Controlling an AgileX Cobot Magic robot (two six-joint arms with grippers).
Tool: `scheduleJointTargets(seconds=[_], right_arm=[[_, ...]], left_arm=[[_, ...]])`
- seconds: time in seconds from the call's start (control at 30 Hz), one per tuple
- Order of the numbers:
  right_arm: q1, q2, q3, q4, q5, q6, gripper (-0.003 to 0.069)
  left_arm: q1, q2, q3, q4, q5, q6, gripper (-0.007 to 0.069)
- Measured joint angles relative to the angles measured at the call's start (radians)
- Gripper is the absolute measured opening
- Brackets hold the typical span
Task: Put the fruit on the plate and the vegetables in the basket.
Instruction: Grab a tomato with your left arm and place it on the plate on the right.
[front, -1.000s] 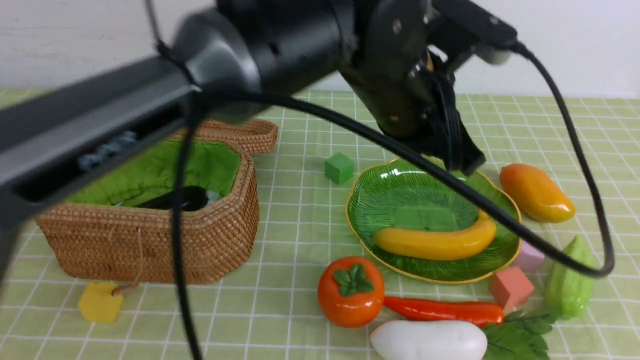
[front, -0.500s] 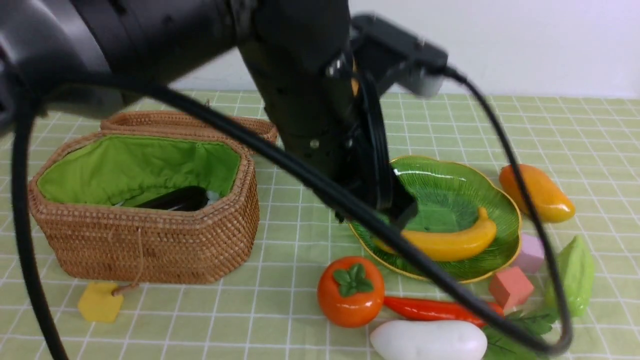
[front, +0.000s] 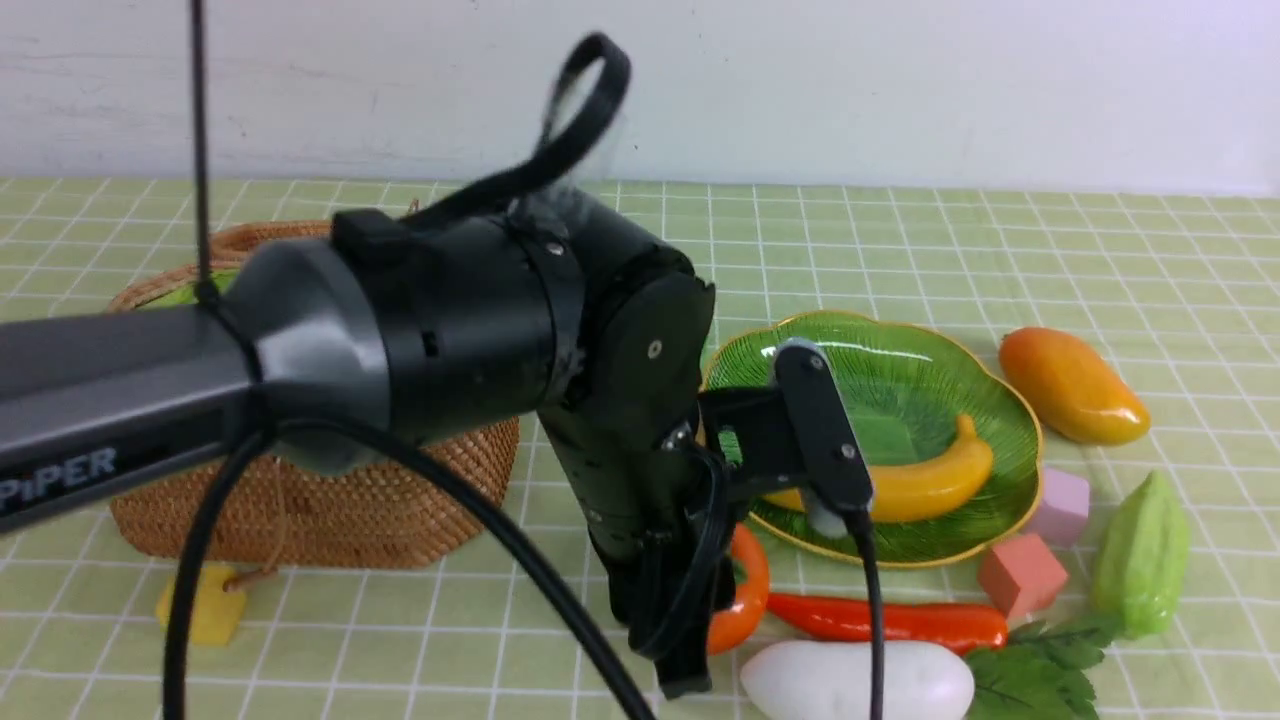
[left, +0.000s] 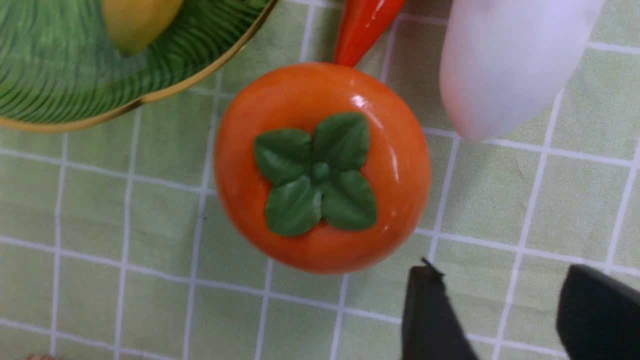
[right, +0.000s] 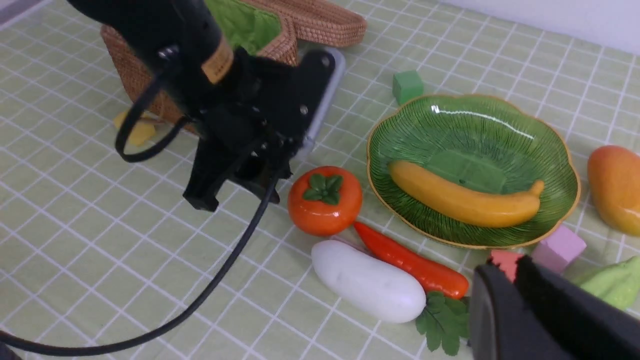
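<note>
L. gripper (left: 505, 300): fingers apart, nothing held, near persimmon (left: 322, 167) on cloth. R. gripper (right: 505, 280): fingers nearly shut. Banana (right: 465, 197) on green plate (right: 462, 117). Mango (front: 1075, 386), red pepper (front: 890, 619), white radish (front: 858, 680), green gourd (front: 1142, 556): on cloth, outside basket (front: 400, 510).

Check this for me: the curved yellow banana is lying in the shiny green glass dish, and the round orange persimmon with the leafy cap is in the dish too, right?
Not quite: the round orange persimmon with the leafy cap is on the tablecloth, outside the shiny green glass dish, as the right wrist view shows.
</note>
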Motion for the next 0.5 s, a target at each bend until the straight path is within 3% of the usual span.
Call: scheduleJointTargets(seconds=[0.07,0.1,0.13,0.23,0.37,0.5], right_arm=[[0.000,0.000,-0.006,0.001,0.000,-0.002,0.0071],[0.000,0.000,-0.007,0.001,0.001,-0.002,0.0072],[0.000,0.000,-0.008,0.002,0.002,-0.002,0.0074],[0.000,0.000,-0.008,0.004,0.005,-0.002,0.0078],[0.000,0.000,-0.008,0.004,0.011,-0.002,0.0084],[0.000,0.000,-0.008,0.004,0.021,-0.002,0.0085]], left_arm=[[0.000,0.032,0.001,-0.008,-0.020,0.028,0.0487],[0.000,0.036,0.001,-0.008,-0.020,0.029,0.0487],[0.000,0.065,0.001,0.000,-0.052,0.038,0.0591],[0.000,0.106,0.002,0.038,-0.100,0.041,0.0654],[0.000,0.144,0.002,0.097,-0.141,0.041,0.0651],[0.000,0.161,0.002,0.135,-0.169,0.041,0.0584]])
